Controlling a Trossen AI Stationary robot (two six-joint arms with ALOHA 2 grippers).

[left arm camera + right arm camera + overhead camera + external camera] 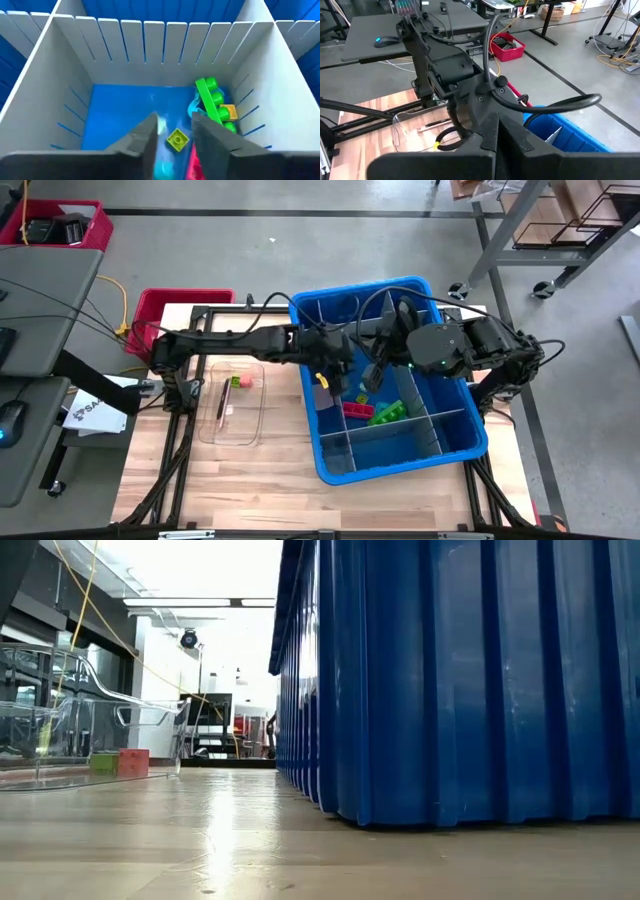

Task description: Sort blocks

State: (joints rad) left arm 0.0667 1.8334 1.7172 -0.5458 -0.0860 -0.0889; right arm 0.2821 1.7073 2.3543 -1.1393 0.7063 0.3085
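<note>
My left gripper hangs open over a compartment of the blue bin, near the bin's left side. A yellow block shows tilted below the gap between the fingers, apart from both. Beside it on the compartment floor lie a green block, an orange one, a teal one and a red one. In the high view red and green blocks show. My right gripper is shut and empty, held high above the bin.
Thin grey dividers split the bin into compartments. A clear tray on the wooden table left of the bin holds a pink block and a green block. A red crate stands at the far left.
</note>
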